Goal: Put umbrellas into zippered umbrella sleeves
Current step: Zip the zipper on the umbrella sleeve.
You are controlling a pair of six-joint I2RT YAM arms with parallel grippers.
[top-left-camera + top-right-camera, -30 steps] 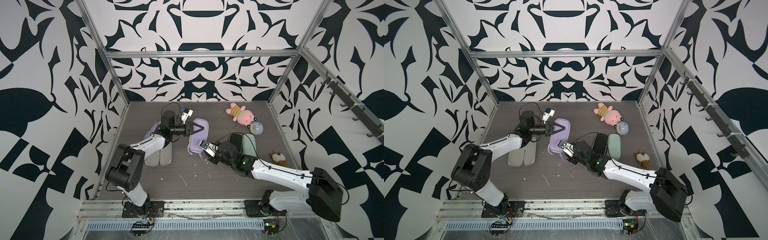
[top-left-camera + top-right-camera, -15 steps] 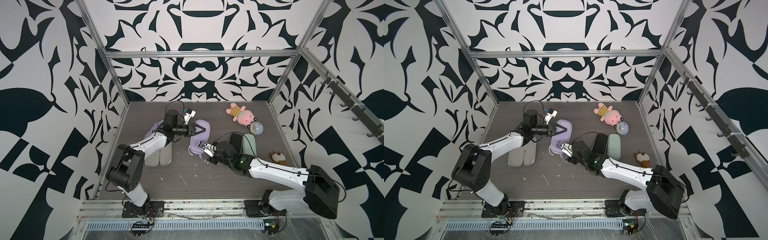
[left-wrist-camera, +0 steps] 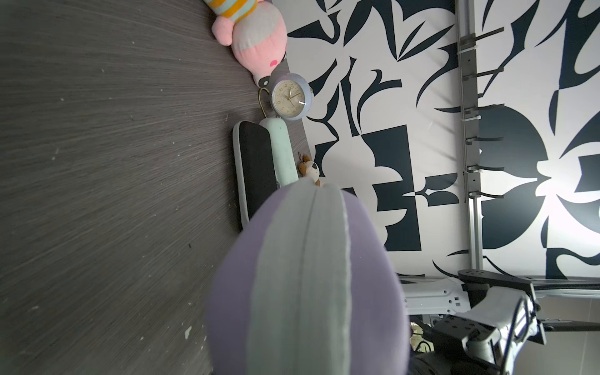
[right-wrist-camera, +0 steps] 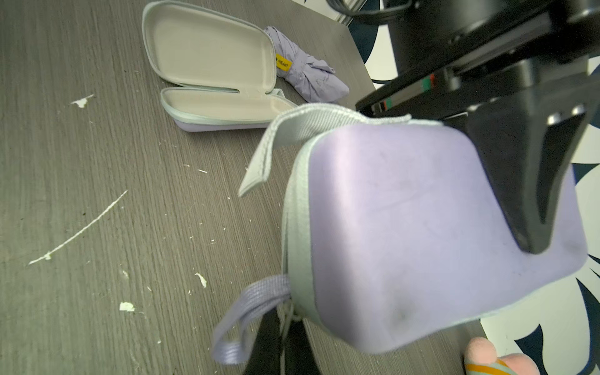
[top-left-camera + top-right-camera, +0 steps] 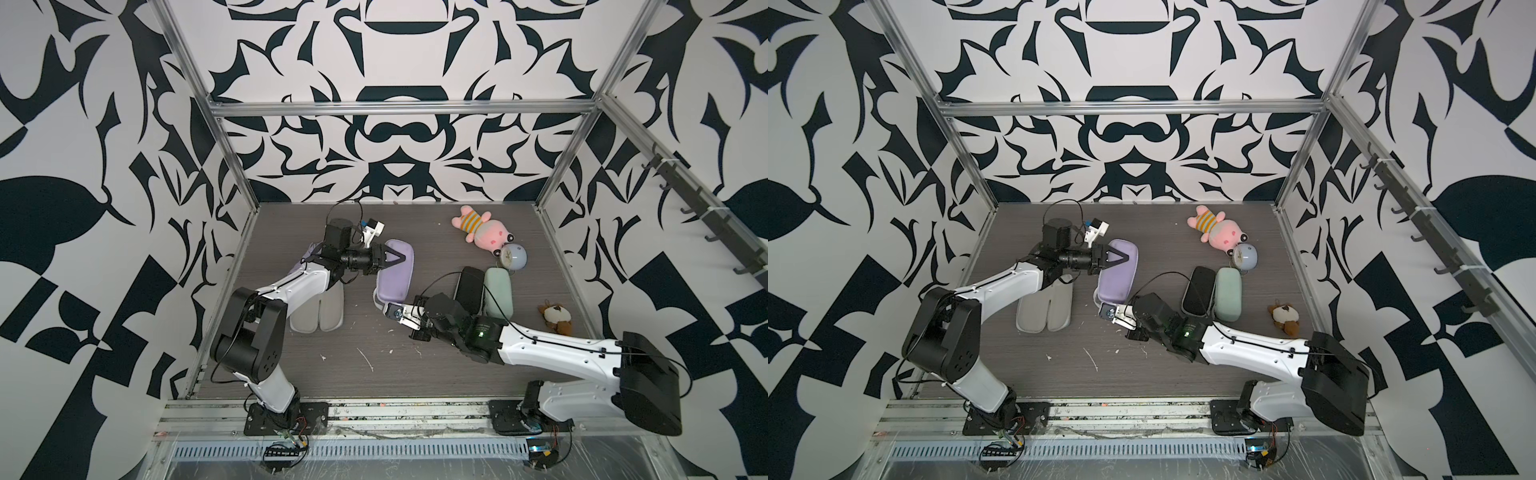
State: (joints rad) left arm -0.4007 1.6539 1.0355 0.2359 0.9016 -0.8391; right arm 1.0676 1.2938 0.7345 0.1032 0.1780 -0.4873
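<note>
Two grippers: one lilac hard-shell zip sleeve is shared between them, well above the dark wood-grain table.
Left gripper: clamped on one end of the sleeve, with one black finger flat on the upper shell. The grip looks meant to anchor the case.
Right gripper: pinched tight at the opposite end, apparently on the thin grey zip-pull cord, just beside a lilac woven loop. It is probably braced to run the zip.
Long axis: runs from the left gripper's jaws straight to the right gripper's fingertips, broad face up, with the grey zip band along the edge.
Behind the left gripper's wrist: an open lilac sleeve with pale grey lining, empty, and a folded lilac fabric umbrella touching its far side.
Beside the right gripper's forearm: a black zip sleeve and a mint-green zip sleeve, both shut and lying parallel.
</note>
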